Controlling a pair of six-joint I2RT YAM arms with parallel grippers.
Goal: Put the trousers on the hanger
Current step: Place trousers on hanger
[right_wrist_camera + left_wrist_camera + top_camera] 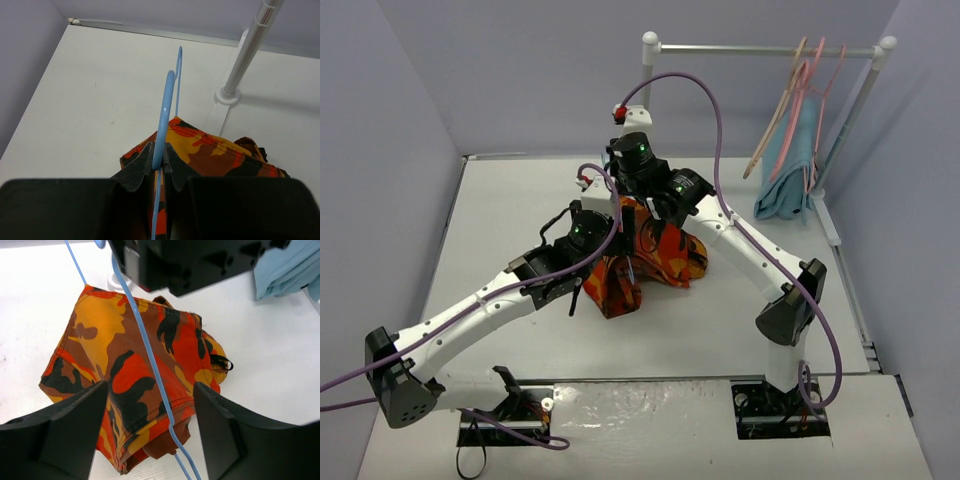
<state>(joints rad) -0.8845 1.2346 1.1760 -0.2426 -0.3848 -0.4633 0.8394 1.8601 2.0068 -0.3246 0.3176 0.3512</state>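
Right gripper [159, 162]: clamped on the hanger [164, 107], wire pinched between fingers | Left gripper [150, 390]: spread wide, grasping nothing, poised above the trousers [100, 330] | Hanger: hook aimed far, wire crossing atop the trousers | Trousers: draped over the hanger's lower bar, above the table [520, 200], long axis indeterminable

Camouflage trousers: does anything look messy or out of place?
The orange, red and black camouflage fabric trousers hang draped over the hanger's lower bar, off the table; the thin light-blue wire hanger, pinched in the right tool, crosses over them.
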